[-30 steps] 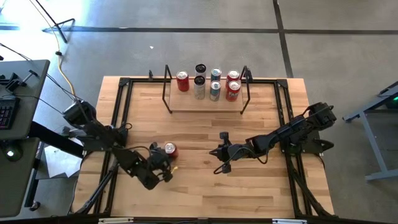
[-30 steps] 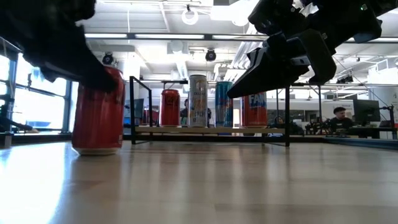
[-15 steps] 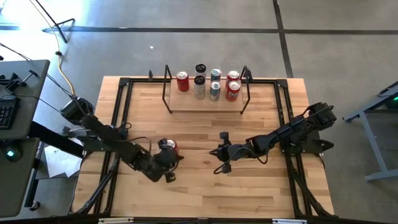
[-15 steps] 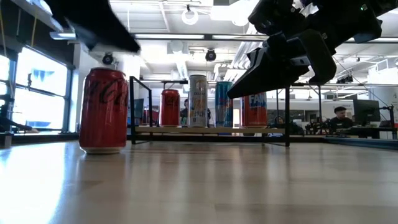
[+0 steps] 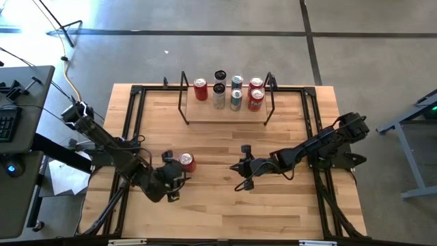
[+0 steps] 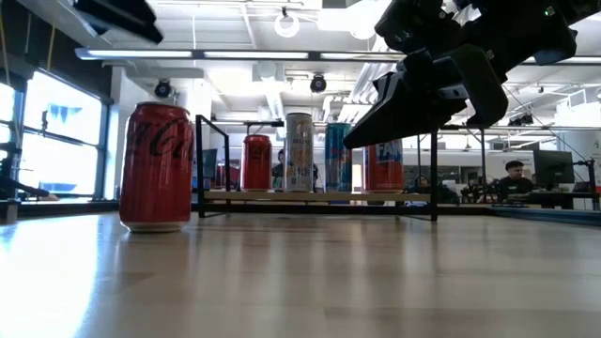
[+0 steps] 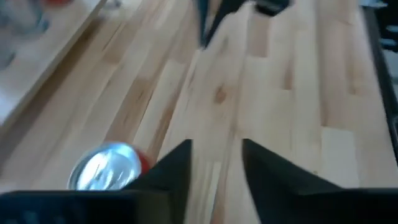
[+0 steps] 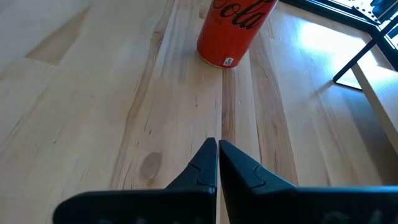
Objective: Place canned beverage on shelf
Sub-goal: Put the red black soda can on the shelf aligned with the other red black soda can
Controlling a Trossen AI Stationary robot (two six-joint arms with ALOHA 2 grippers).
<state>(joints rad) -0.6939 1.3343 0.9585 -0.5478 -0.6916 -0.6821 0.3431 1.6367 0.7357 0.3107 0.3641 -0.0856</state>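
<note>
Can (image 5: 186, 162) stands upright on the table (image 5: 218, 205); we judge it rigid, smooth and slippery, best gripped mid-body. Left fingers (image 7: 214, 163) apart beside it, right fingers (image 8: 217, 163) together.

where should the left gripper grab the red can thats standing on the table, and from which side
Grip the red can around the middle of its round body, jaws on opposite sides of the wall. It stands upright and alone on the table, so a level approach suits it. The left gripper, open, is raised just beside it on the front-left, the natural side to come from. The right gripper waits shut farther right.
</note>
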